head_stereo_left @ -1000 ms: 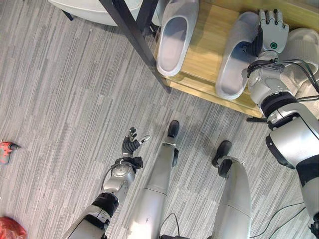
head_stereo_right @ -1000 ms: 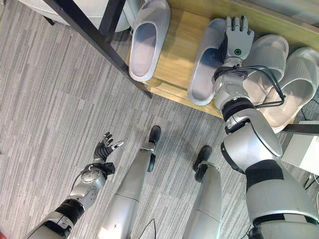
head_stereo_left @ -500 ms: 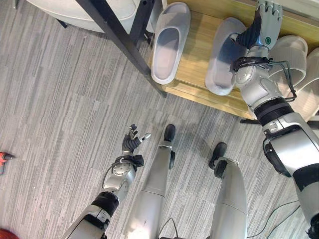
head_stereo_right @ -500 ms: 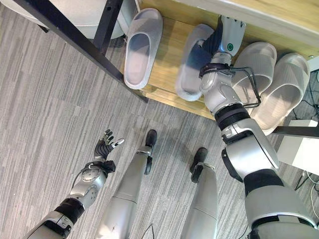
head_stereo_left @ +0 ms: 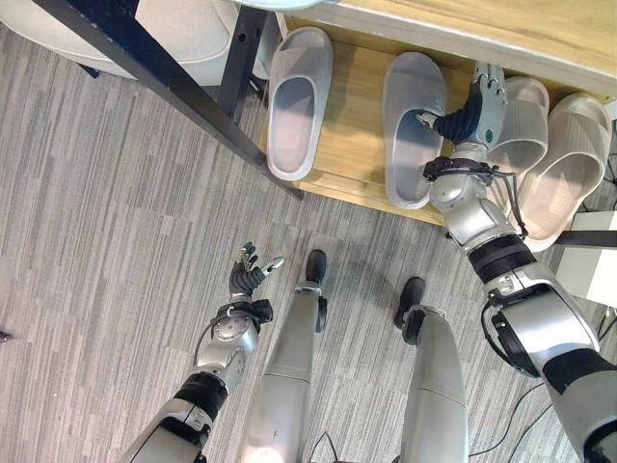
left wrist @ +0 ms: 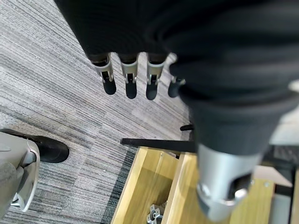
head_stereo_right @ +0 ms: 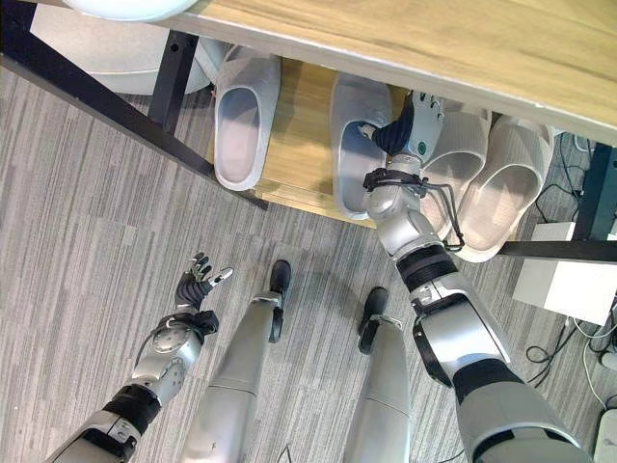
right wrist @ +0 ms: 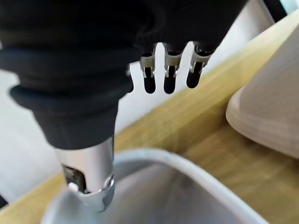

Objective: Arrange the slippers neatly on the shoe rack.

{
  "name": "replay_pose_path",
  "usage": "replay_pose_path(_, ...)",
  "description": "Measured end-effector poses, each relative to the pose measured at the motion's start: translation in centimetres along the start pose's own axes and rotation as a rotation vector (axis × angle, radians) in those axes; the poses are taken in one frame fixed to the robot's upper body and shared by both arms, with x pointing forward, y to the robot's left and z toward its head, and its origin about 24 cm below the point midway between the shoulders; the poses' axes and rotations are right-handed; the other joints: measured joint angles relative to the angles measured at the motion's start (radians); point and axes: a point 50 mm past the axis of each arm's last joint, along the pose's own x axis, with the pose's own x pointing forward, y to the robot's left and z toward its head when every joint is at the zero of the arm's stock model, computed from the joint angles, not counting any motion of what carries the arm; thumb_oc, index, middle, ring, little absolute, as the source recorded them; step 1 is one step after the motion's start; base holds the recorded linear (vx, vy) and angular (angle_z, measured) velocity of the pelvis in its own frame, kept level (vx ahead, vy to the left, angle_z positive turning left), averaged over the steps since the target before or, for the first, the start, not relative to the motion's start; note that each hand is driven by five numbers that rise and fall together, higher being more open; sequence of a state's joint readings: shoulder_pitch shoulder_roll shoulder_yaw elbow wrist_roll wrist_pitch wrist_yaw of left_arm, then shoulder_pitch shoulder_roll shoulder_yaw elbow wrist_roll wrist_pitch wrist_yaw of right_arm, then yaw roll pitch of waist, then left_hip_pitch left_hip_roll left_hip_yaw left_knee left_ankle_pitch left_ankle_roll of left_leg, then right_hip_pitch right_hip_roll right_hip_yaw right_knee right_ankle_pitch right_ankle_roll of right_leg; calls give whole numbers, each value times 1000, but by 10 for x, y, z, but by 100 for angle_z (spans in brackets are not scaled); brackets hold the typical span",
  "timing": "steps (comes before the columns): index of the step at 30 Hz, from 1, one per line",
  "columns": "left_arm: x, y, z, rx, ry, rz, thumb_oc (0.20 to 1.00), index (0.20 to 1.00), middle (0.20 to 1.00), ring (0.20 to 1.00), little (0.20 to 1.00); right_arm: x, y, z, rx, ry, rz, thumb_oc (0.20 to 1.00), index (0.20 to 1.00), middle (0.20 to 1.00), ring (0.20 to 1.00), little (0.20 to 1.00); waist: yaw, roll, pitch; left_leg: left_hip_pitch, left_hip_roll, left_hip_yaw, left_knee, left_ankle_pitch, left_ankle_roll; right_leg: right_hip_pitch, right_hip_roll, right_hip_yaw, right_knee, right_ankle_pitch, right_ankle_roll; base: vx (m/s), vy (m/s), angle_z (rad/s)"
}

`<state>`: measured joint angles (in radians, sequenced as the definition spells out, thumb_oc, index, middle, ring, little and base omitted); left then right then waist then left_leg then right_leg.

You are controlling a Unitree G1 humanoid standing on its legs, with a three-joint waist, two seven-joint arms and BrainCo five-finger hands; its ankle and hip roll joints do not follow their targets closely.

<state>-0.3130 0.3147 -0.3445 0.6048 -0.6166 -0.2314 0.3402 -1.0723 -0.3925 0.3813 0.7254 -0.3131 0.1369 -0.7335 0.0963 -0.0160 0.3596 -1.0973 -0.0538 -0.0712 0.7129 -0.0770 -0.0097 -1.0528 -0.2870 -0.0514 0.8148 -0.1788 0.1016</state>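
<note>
Slippers sit in a row on the wooden lower shelf of the shoe rack, under its top board. The two grey ones lie on the robot's left part of the shelf: the far-left grey slipper rests alone with bare wood beside it, its heel end reaching the shelf's front edge, and the second grey slipper lies near it, roughly parallel, toe toward the back. Two beige slippers follow on the right: the inner beige slipper and the outer beige slipper, side by side and angled, the outer one's heel hanging past the front edge of the shelf.

The right hand reaches in over the shelf between the second grey slipper and the inner beige one. Its fingers are straight and loosely spread, pointing toward the back; its thumb extends over the opening of the grey slipper, and whether it touches the rim I cannot tell. Nothing is clamped in it.

The left hand hangs low over the grey striped carpet, well away from the rack, fingers relaxed and apart, holding nothing. A black frame leg slants across the floor left of the shelf, with a white rounded object behind it.
</note>
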Motion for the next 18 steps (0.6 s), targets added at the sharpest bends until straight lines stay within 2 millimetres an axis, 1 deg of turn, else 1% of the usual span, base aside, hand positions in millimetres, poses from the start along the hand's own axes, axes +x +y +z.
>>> replay_pose_path(4, 0, 0, 1, -1, -1, 1, 1000, 1000, 1000, 1000, 1000, 0, 1, 2, 7, -5, 8, 1000, 1000, 1000, 1000, 1000, 1, 0, 0, 0, 0, 1, 0, -2, -2, 0, 0, 1, -1, 0, 0, 0, 0, 0)
replay_pose_path(7, 1, 0, 2, -2, -3, 9, 1000, 1000, 1000, 1000, 1000, -1, 0, 11, 41, -38, 12, 1000, 1000, 1000, 1000, 1000, -3, 0, 0, 1, 1, 1, 1, -5, -6, 1, 1, 1, -2, 0, 0, 0, 0, 0)
replay_pose_path(9, 2, 0, 3, -6, -6, 14, 1000, 1000, 1000, 1000, 1000, -5, -3, 19, 88, -74, 6, 1000, 1000, 1000, 1000, 1000, -6, 0, 0, 1, 2, 1, 1, -7, -10, 2, 3, 1, -4, 1, -1, 0, 0, 0)
replay_pose_path(11, 2, 0, 4, -15, -9, 20, 1000, 1000, 1000, 1000, 1000, -8, -2, 23, 114, -92, 9, 1000, 1000, 1000, 1000, 1000, -11, -1, 0, 5, 5, 4, 1, -7, -10, 5, 4, 2, -6, 1, -1, -3, -2, -4)
replay_pose_path(12, 3, 0, 5, -21, -11, 24, 1000, 1000, 1000, 1000, 1000, -10, -2, 22, 120, -91, 11, 1000, 1000, 1000, 1000, 1000, -12, -1, -1, 7, 6, 4, 1, -6, -10, 6, 5, 2, -7, 1, -1, -11, -9, -4)
replay_pose_path(14, 4, 3, 6, -28, -14, 45, 1000, 1000, 1000, 1000, 1000, -21, 2, 17, 131, -82, 30, 1000, 1000, 1000, 1000, 1000, -13, -11, -7, 13, 12, 8, 0, -6, -9, 11, 10, 3, -10, 1, -1, -11, -11, -7)
replay_pose_path(16, 4, 4, 6, -28, -12, 48, 1000, 1000, 1000, 1000, 1000, -31, 4, 9, 150, -56, 45, 1000, 1000, 1000, 1000, 1000, -17, -13, -7, 24, 19, 8, -3, -7, -9, 26, 18, 2, -22, 2, -1, -15, -14, -6)
replay_pose_path(18, 4, 4, 4, -27, -2, 55, 1000, 1000, 1000, 1000, 1000, -45, 6, 2, 184, -33, 65, 1000, 1000, 1000, 1000, 1000, -27, -15, -8, 37, 22, 8, -8, -7, -9, 40, 20, 1, -29, 2, -1, -7, -12, -2)
